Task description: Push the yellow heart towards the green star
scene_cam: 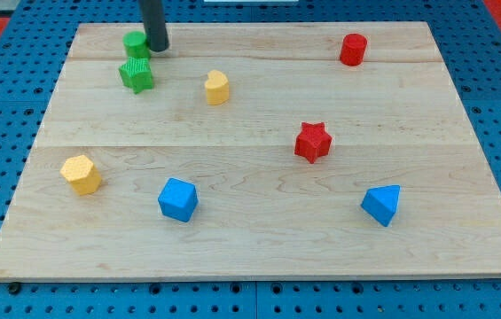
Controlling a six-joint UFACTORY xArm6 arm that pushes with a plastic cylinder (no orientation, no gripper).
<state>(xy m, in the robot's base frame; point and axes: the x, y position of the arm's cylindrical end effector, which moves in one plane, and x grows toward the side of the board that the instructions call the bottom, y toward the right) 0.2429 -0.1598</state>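
The yellow heart [217, 87] lies in the upper left part of the wooden board [259, 248]. The green star [136, 74] lies to its left, about a block's width and a half away. A second green block, a cylinder [134, 43], stands just above the star. My tip [157, 49] is at the view's top, touching or almost touching the right side of the green cylinder, above and to the right of the star and up-left of the heart.
A red cylinder [353, 49] stands at the upper right, a red star [313, 142] right of centre. A yellow hexagon-like block [82, 174] lies at the lower left, a blue block [178, 198] at the bottom centre, a blue triangular block [382, 204] at the lower right.
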